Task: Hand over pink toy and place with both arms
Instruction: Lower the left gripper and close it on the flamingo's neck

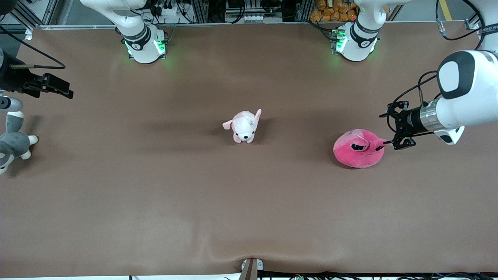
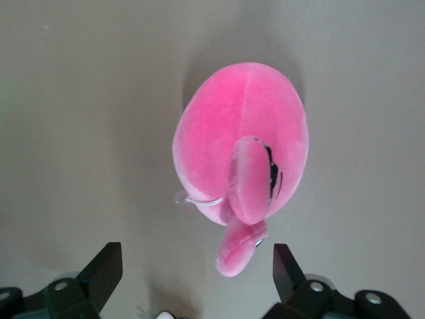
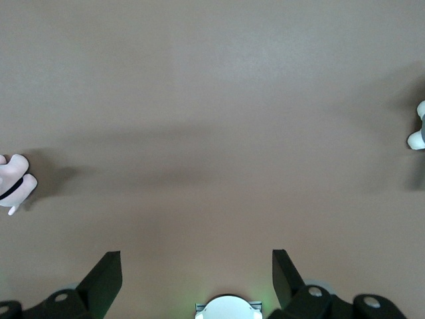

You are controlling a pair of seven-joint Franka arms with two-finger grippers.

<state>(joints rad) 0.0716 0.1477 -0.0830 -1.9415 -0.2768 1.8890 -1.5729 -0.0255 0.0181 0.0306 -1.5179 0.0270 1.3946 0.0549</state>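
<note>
The pink toy (image 1: pixel 358 148) sits on the tabletop (image 1: pixel 249 202) at four o'clock from the puppy plush (image 1: pixel 244 126). Left gripper (image 1: pixel 390 130), jaws wide, empty, hovers beside it. Right gripper (image 1: pixel 58 87) waits, jaws wide, empty.

A pale pink-and-white puppy plush (image 1: pixel 244 126) stands mid-table; a grey-and-white plush animal (image 1: pixel 13 142) lies at the right arm's end.

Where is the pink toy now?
The pink toy lies on the table toward the left arm's end, beside the open left tool, apart from the puppy plush.
</note>
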